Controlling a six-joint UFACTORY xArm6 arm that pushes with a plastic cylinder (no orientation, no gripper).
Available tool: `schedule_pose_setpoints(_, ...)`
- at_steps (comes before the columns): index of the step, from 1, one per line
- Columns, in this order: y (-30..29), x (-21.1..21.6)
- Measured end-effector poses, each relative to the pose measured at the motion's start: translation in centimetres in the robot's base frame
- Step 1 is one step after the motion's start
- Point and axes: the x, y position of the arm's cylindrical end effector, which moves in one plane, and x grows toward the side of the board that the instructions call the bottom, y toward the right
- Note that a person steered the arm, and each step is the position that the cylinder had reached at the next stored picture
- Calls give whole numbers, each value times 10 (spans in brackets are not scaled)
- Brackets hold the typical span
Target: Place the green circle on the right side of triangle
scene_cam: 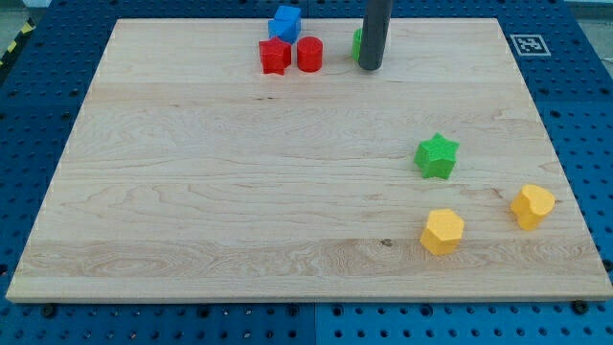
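The green circle (356, 43) is being half hidden by my tip (370, 67), touching its right. No fingers are being carried by the smooth dark rod. The pale wooden bench (239, 192) is being shown.

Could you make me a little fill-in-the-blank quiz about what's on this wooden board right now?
1. The rod's tip stands right next to a mostly hidden ____ block.
2. The blue block sits just above two ____ blocks.
3. The green star lies above two ____ blocks.

Answers: green; red; yellow

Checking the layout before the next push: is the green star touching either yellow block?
No, the green star stands apart, with bare wood between it and both yellow blocks.
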Motion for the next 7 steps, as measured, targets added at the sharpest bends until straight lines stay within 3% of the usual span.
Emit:
schedule_pose_setpoints(2,17,30)
schedule_pose_setpoints(3,52,24)
schedule_pose_setpoints(4,53,-12)
schedule_pose_setpoints(7,10,-38)
